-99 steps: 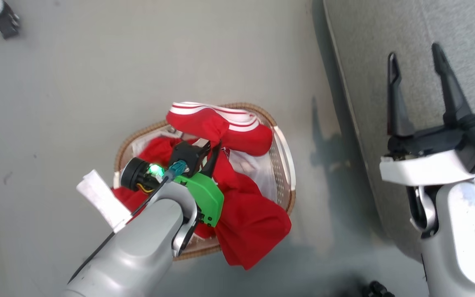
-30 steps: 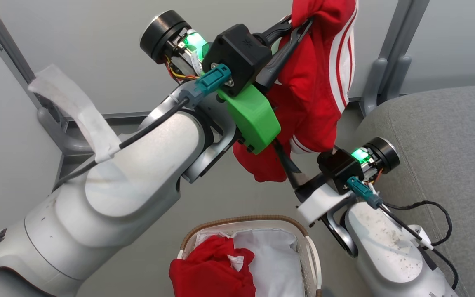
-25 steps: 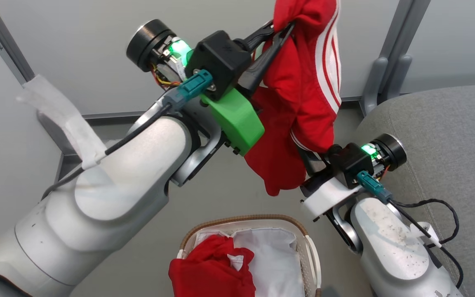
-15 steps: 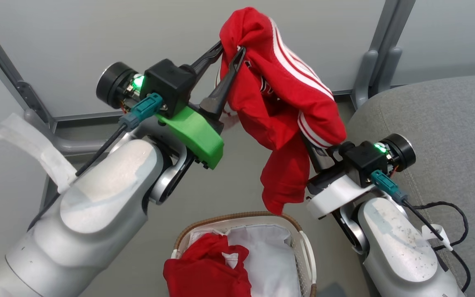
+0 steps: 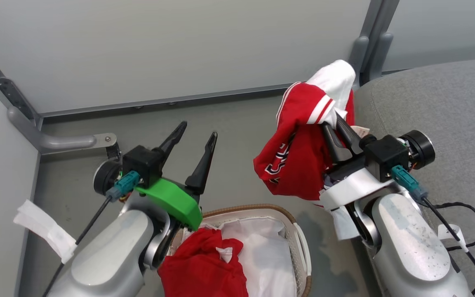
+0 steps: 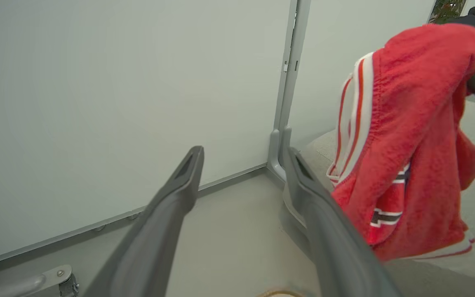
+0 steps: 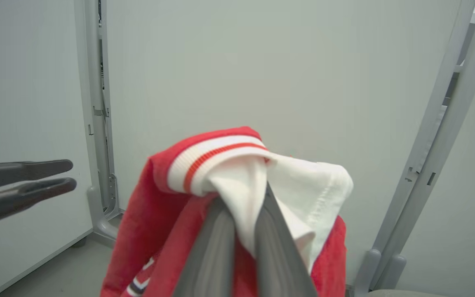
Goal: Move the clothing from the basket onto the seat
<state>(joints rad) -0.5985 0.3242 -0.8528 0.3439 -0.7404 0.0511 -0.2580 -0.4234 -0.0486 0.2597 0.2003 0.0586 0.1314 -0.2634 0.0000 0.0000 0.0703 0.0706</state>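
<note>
Right gripper [image 5: 336, 132], fingers clenched on the white-trimmed fold of a red garment [image 5: 299, 161], hung clear of the floor just beside the seat's [image 5: 447, 107] rounded edge, likely for laying there; left gripper [image 5: 198, 130], fingers splayed and empty, above the basket [image 5: 291, 222] holding the other red garment [image 5: 204, 264].

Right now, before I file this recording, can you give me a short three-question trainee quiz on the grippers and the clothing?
1. True or false: the left gripper is shut on cloth.
2. Short answer: what lies in the basket on its white liner?
3. Pick one: the red garment clamped in the right gripper is (A) lying flat on the seat, (B) hanging in the air near the seat's edge, (C) lying in the basket.

Key: 1. False; its fingers are spread and empty. 2. A bundle of red clothing. 3. B.
</note>
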